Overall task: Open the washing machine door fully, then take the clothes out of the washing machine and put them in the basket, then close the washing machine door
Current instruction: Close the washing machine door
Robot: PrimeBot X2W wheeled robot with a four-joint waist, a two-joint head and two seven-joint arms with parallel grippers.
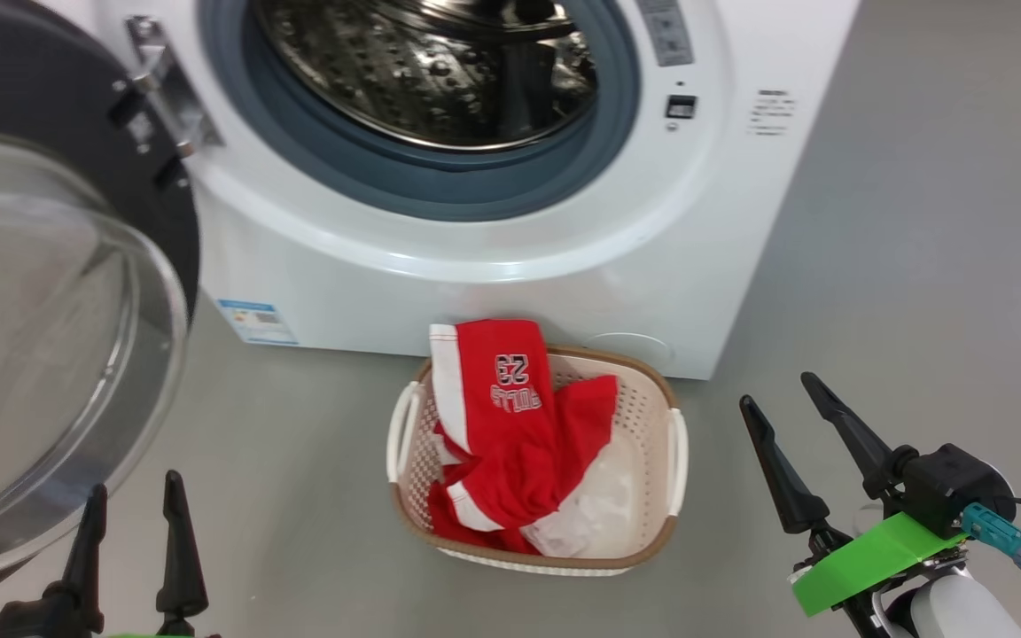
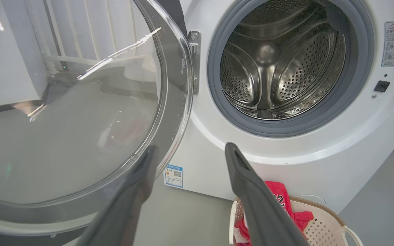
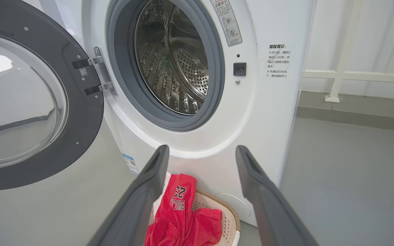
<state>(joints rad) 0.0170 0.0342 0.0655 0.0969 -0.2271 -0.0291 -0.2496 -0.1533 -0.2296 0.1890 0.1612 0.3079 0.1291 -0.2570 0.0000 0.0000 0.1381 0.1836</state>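
The large round door (image 1: 50, 354), with its glossy black rim and bulging clear glass, is seen swung wide at 9 o'clock of the big white front-loading washing machine (image 1: 493, 257). The bright red garments (image 1: 510, 425) with white trim are heaped in the small cream perforated plastic basket (image 1: 648, 416), which is set on the floor at 6 o'clock of the machine. The fingers of the left gripper (image 1: 136, 483) and the right gripper (image 1: 776, 390) are spread wide, gripping nothing.
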